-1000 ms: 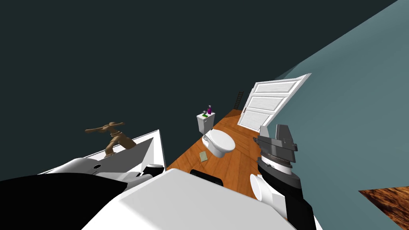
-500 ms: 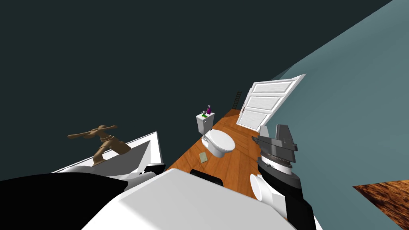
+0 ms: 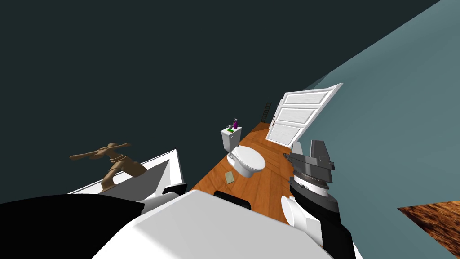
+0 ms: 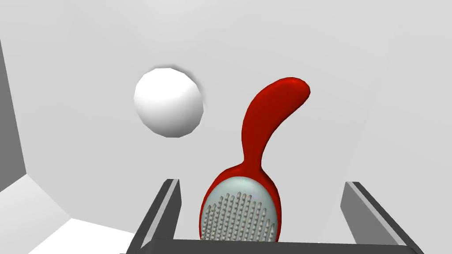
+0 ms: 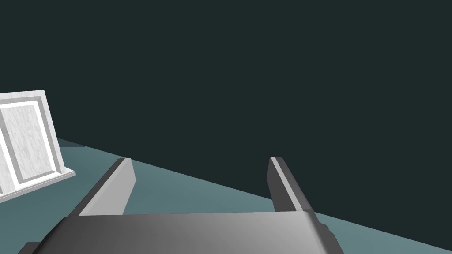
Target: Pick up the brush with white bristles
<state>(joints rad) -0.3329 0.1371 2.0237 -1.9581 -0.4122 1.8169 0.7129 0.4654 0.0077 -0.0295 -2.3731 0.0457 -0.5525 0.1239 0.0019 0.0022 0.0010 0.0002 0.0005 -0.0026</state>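
My left claw (image 4: 262, 184) is spread wide astride the brush (image 4: 251, 154), whose bristled head lies between the fingers on the white basin (image 4: 362, 88). I'd descend squarely, centre, then squeeze gently. My right claw (image 5: 201, 159) idles, also spread.

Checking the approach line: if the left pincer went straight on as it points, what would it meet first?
Most likely the red brush, whose white-bristled head lies between the open left pincer's fingers; then the white surface under it. Depth is hard to judge.
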